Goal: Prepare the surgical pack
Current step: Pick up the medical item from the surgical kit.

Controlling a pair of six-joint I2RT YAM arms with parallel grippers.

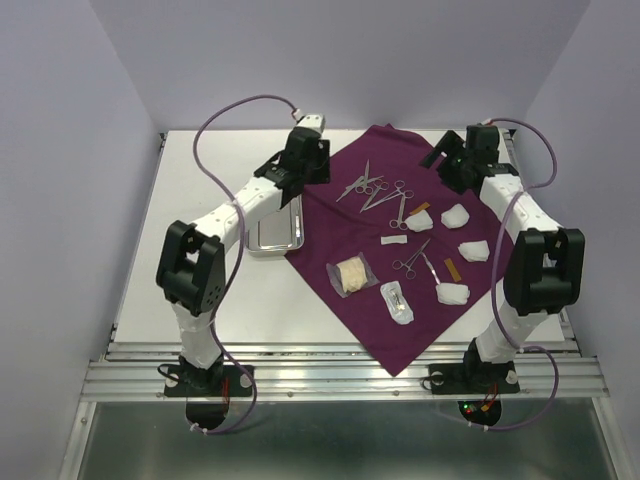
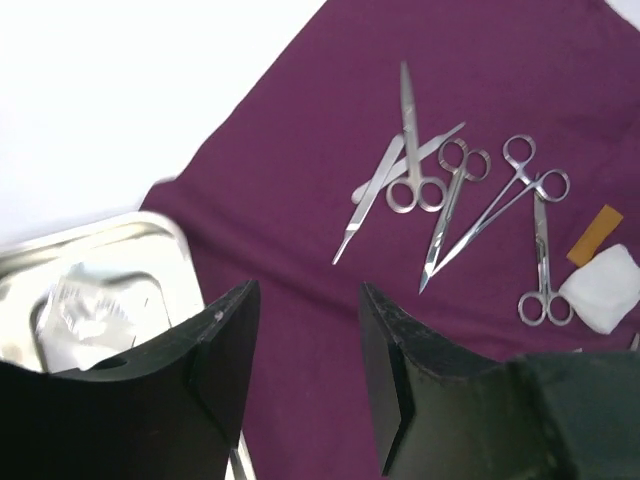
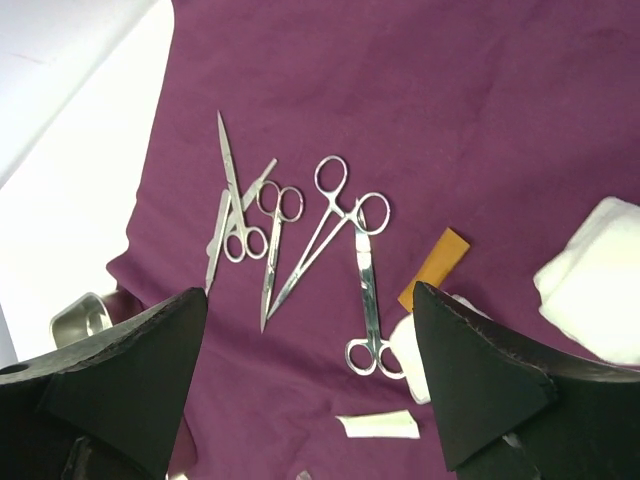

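Several slim steel scissors and forceps (image 1: pixel 378 190) lie on the far part of the plum-purple square cloth (image 1: pixel 330 230), right of the shiny rectangular steel tray (image 1: pixel 275 235). They look stiff, thin and slippery, so pinching across the shanks seems best. The left gripper (image 2: pixel 307 295) stands partly apart and the right gripper (image 3: pixel 308 295) wide, both empty.

The left arm (image 1: pixel 236 212) and the right arm (image 1: pixel 505 200) are built the same way, with white tube-like links between big black boxy joint housings. Each one stands on a black base (image 1: pixel 205 382) with small red or green lights near it. A thin mauve cable (image 1: pixel 203 150) runs along the left arm and ends in a small white box (image 1: pixel 312 122) at the wrist, and a second mauve cable (image 1: pixel 547 150) runs along the right one. The fingers (image 2: pixel 225 350) of the left gripper (image 2: pixel 305 300) and the fingers (image 3: pixel 480 370) of the right gripper (image 3: pixel 310 300) are matte black broad wedges with slightly scuffed edges.
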